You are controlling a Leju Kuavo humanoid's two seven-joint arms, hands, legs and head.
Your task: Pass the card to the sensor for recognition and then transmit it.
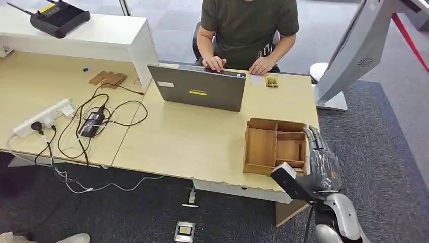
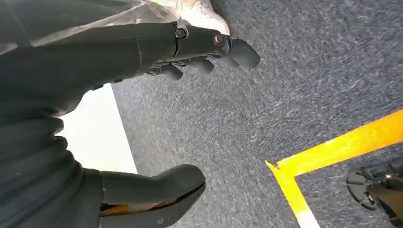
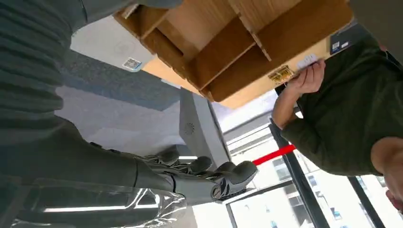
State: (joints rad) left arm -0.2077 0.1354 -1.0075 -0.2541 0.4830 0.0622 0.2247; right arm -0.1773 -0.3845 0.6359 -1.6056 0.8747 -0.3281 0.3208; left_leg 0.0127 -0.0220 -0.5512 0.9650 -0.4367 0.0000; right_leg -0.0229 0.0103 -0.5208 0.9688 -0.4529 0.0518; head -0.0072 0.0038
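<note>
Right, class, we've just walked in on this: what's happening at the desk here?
The robot's right hand hangs empty at the desk's edge, beside a wooden divider tray. Its left hand hangs open over carpet. A person sits behind a laptop, hands near two small cards on the desk.

Right arm raised from below, right hand (image 1: 319, 152) up, fingers (image 3: 209, 173) extended and apart, holding nothing. Left hand (image 2: 142, 95) hangs low, pointing down; fingers (image 2: 223, 45) straight, thumb (image 2: 161, 183) spread wide, nothing held. Both hands in clear plastic covering.
</note>
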